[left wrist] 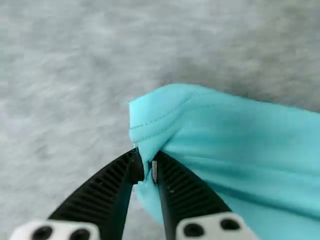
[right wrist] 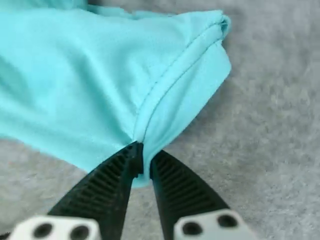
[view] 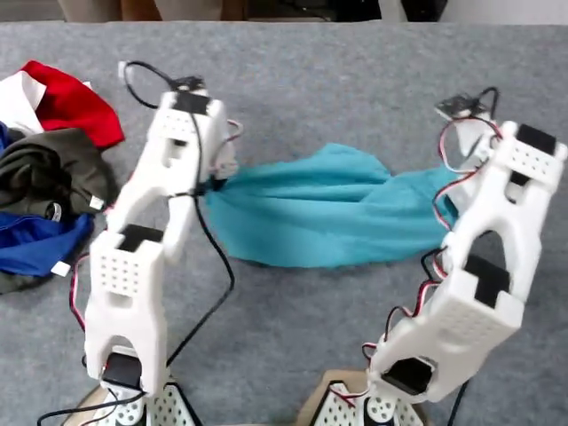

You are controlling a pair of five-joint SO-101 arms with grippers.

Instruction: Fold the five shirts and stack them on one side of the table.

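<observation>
The teal shirt [view: 328, 213] lies rumpled and drawn out lengthwise, one stitched end pinched in the left gripper [left wrist: 146, 167] and the other in the right gripper [right wrist: 142, 157]. Well apart, off to the left, four more sit unfolded in a loose heap: red shirt [view: 67, 106] and white shirt [view: 16, 102] farthest, dark olive shirt [view: 49, 173] in the middle, blue shirt [view: 35, 244] nearest.
</observation>
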